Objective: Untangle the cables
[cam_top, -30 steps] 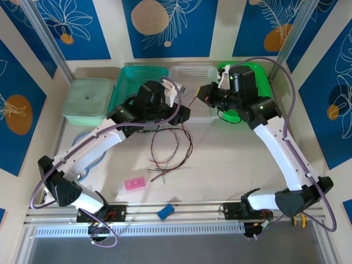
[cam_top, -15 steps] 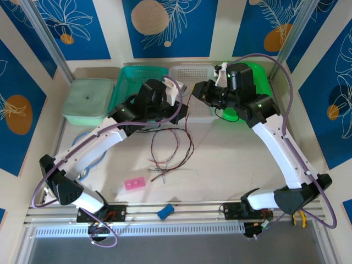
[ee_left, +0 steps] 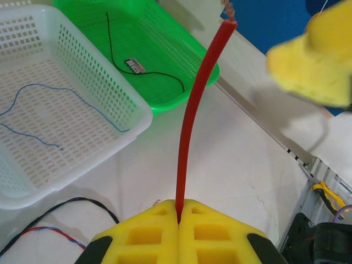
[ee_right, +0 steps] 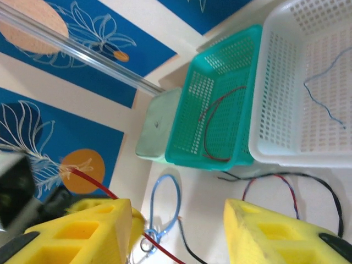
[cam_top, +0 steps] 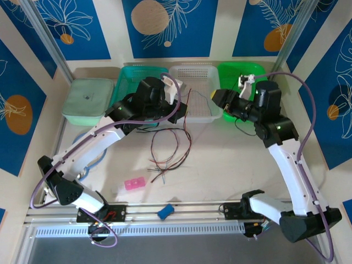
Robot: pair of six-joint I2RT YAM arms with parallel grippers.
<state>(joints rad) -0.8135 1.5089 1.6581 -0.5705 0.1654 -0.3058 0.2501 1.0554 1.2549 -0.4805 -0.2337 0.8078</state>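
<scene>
The red cable (ee_left: 190, 126), pinched in the closed left claw (ee_left: 180, 212) while the right claw (ee_right: 176, 220) is held parted, can be knotted tighter into the other cables (cam_top: 170, 148) if pulled.

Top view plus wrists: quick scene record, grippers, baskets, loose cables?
left gripper: shut on red cable
right gripper: open, gripping nothing
teal basket: one red wire
white basket: blue wire
green basket: black wire
table: loose cables in tangled loops
</scene>
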